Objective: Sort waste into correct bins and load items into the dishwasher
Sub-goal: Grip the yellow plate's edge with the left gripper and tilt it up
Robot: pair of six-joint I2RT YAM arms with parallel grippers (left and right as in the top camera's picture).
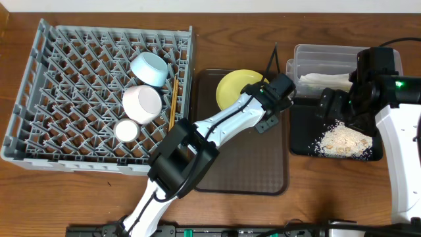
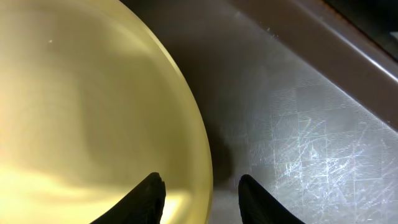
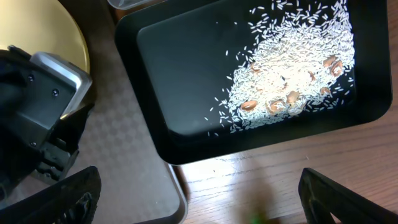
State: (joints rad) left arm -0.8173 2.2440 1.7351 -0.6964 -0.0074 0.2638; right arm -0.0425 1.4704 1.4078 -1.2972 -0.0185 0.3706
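Observation:
The yellow plate [image 1: 231,89] lies on the brown serving tray [image 1: 250,164]. My left gripper [image 1: 262,99] is open with its fingers astride the plate's right rim [image 2: 202,180], one over the plate [image 2: 81,93], one over the tray. My right gripper [image 1: 337,105] is open and empty [image 3: 211,199] above the near-left corner of the black tray [image 1: 299,128], which holds the crumbs [image 1: 342,139] [image 3: 292,68]. The napkin [image 1: 325,81] lies in the clear tub [image 1: 316,56]. The dish rack [image 1: 46,125] holds the light blue bowl [image 1: 148,68], whitish bowl [image 1: 141,103], white cup [image 1: 126,130] and chopsticks [image 1: 172,105]. The wrapper is out of view.
The brown tray's edge [image 3: 177,193] lies close beside the black tray [image 3: 186,155], with bare wooden table [image 3: 280,180] in front. My left arm's wrist [image 3: 43,118] shows at the left of the right wrist view. A black cable [image 1: 273,59] loops up from my left arm.

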